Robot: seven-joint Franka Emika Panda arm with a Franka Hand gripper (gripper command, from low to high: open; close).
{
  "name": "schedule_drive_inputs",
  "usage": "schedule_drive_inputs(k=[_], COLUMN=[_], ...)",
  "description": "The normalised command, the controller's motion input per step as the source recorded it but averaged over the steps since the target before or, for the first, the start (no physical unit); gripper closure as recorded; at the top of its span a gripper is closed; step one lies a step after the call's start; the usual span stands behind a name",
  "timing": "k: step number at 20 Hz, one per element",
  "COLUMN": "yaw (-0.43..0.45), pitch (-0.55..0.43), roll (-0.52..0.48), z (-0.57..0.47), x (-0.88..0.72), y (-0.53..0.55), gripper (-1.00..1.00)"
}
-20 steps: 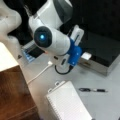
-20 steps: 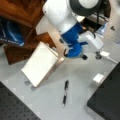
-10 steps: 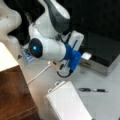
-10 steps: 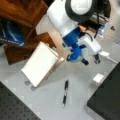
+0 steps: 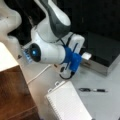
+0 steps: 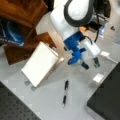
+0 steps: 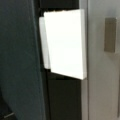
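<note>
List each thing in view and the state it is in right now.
Claw: low over the table, near a small white block.
Small white block: near the middle of the wrist view, tilted.
Pen: lying flat on the table, untouched.
Notebook: closed, lying flat.
Black box: resting on the table.

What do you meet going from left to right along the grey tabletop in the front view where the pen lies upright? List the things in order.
White notepad → black pen → blue gripper mount of the arm → small white block → black mat at a front view's right.
</note>
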Motion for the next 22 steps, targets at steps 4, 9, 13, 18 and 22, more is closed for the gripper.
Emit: schedule_drive_inputs(k=[4,9,13,18,22], yaw=[-0.098,-0.118,-0.127,-0.137,-0.148], pitch=[-0.145,-0.142,-0.108,-0.118,-0.116], roll=[0.133,0.216,0.216,0.213,0.211], z=[-0.15,-0.13,-0.17,-0.24,-0.22], x=[-0.06,-0.09,-0.13,-0.12,-0.11], y=[0.07,0.12,0.13,0.12,0.13], gripper=[-1.0,-1.0,-1.0,-1.0,-1.0])
